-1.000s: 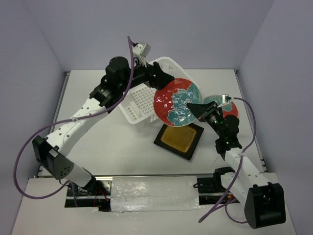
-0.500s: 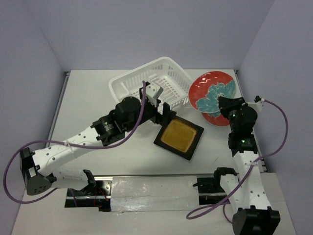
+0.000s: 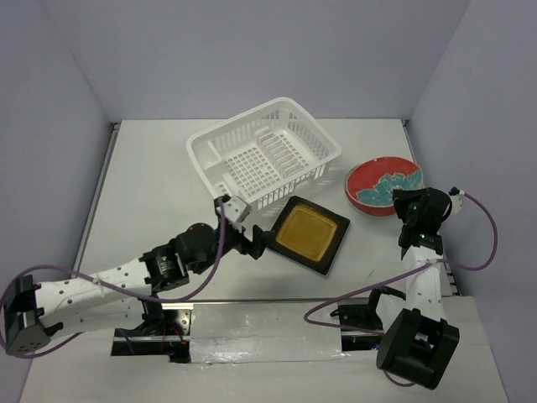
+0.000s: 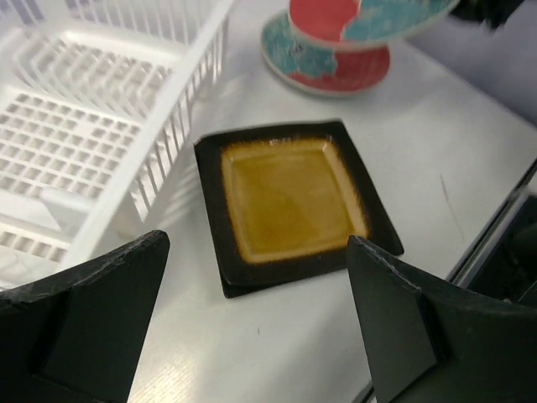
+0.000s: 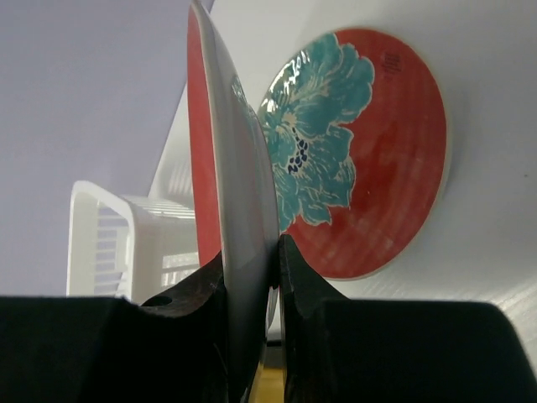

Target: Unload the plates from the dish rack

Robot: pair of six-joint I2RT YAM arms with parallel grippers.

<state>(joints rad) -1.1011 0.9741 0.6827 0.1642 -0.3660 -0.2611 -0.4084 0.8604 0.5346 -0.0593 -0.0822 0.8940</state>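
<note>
1. Top external: dish rack [image 3: 250,170] sits skewed at the far middle of the table [image 3: 151,185]. Only its own slotted dividers [image 3: 285,155] show inside.
2. Amber square plate [image 3: 308,234] lies flat on the table just beside the rack's near-right wall, not touching it. Left wrist view shows a second dark edge under one corner; can't tell if that's another plate.
3. Right gripper [image 5: 250,290] is clenched on the rim of a round plate [image 3: 384,178], red with a teal centre. It is held tilted over the table's right side, well right of the rack.
4. Right wrist view: a second round plate [image 5: 377,168] with the same pattern lies flat on the table directly under the held one. Whether the two touch, can't tell.
5. Left gripper [image 3: 254,242] is released, jaws wide, nothing between them. It hangs well above the table, just beside the amber plate's left corner, near the rack's near wall.
</note>
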